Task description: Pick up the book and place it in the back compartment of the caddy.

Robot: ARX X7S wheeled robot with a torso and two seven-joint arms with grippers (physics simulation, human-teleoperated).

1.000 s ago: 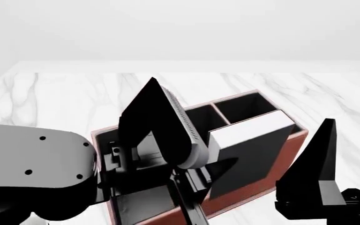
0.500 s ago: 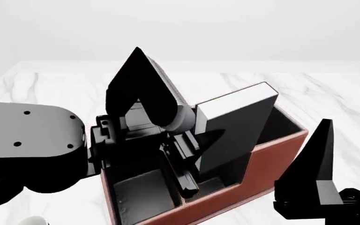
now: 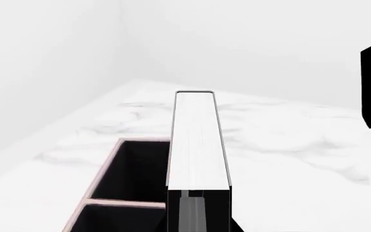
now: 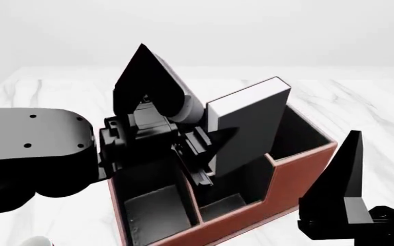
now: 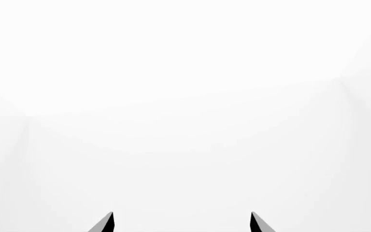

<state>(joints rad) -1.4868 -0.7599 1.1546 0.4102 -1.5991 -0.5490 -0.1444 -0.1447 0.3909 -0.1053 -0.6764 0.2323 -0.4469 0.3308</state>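
Since the earlier head views, our left gripper (image 4: pixel 207 154) had carried the thick black hardback book with white page edges (image 4: pixel 248 128) up and back along the reddish-brown leather-look caddy with black lining (image 4: pixel 299 156). The book stood upright, tilted slightly, its lower end above the caddy's middle section near the small black-lined back compartment (image 4: pixel 248 179); we could not tell which cell it was over. Our left fingers were clamped on the book. We judged it could catch on the low divider or settle in the wrong cell. Our right gripper (image 4: pixel 351 197) waited beside the caddy, fingers apart, pointing upward.
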